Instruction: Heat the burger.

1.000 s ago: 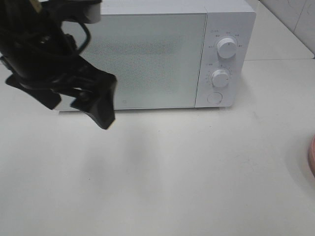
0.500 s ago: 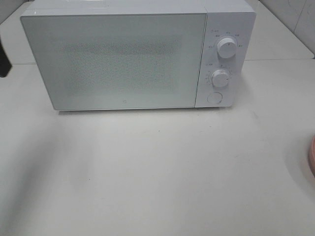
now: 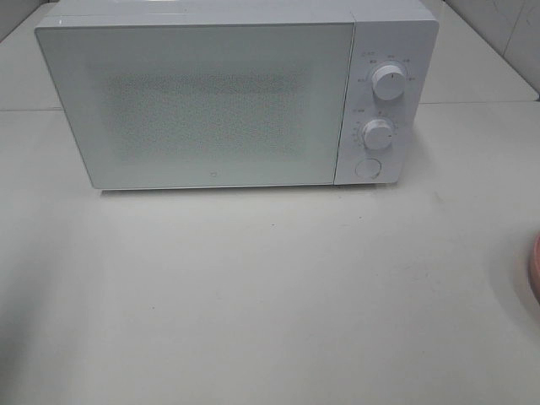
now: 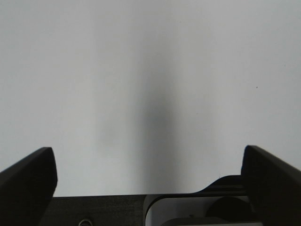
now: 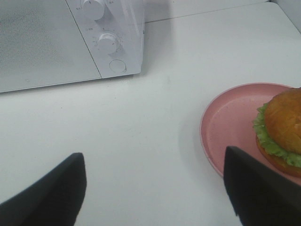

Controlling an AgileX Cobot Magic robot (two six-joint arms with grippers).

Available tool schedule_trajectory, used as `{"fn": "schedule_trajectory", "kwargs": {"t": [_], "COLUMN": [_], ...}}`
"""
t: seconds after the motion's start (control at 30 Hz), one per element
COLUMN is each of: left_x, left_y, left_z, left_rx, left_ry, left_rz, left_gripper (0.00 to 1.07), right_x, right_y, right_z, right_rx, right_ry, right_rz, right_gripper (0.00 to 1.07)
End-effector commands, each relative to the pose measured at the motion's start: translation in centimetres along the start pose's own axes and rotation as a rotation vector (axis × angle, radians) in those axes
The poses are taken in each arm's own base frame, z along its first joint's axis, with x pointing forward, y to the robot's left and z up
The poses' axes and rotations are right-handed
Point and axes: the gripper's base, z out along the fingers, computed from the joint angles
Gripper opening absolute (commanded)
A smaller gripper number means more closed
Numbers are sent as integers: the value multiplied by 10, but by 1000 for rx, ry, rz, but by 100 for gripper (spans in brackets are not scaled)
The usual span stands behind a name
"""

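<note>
My left end effector (image 4: pixel 149 183) is spread wide and holds nothing; it looks at bare table (image 4: pixel 141 70) and its own shadow, and the high view shows no arm at all. My right end effector (image 5: pixel 155 188) is also spread and empty, hanging over the table with the burger (image 5: pixel 282 129) off to one side of its fingers.

The burger sits on the pink plate (image 5: pixel 225 127), well apart from the microwave (image 3: pixel 228 93). In the high view only a sliver of that plate shows at the right edge, so I have just 1 usable look at the burger, and even there it is cut by the frame edge.

The microwave door (image 3: pixel 202 105) looks closed, so I judge nothing of the heating is done yet: door, transfer, then the 2 dials (image 3: pixel 388 82).

Risks as I see them:
- The burger is tall and layered. A squeeze too high could lift only the top bun, and a hard one could push lettuce and filling out sideways.
- The plate is shallow and light-looking; a finger catching its rim could tip or skate it.
- I see no handle on the door; pulling at its edge could drag the whole microwave across the smooth table.
</note>
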Motion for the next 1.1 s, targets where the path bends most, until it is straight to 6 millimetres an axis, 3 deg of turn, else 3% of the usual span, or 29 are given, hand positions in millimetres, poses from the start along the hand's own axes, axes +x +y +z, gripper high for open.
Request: {"fn": "schedule_trajectory", "kwargs": {"t": [0.03,0.33,0.5,0.9,1.1], "left_x": [26,77,101,139,138], "left_y": [1,2,1,-4,-4], "left_z": [-1,-5,-23,-46,-45], "left_rx": [-13,-26,-34,-18,-34], "left_ry": [-54,-198,-405,-690,-687], "left_rz": [4,32,48,61,46], "left_gripper": [101,101,101,101,101], "right_x": [2,2,2,2,2], "right_y": [0,0,0,0,0], "right_z": [-3,-3,-3,-3,-3], "right_rx": [2,2,2,2,2], "right_ry": [-31,-31,-31,-31,-31], "right_rz": [-8,-8,-8,-8,-8], "right_gripper": [76,76,76,76,76]}}
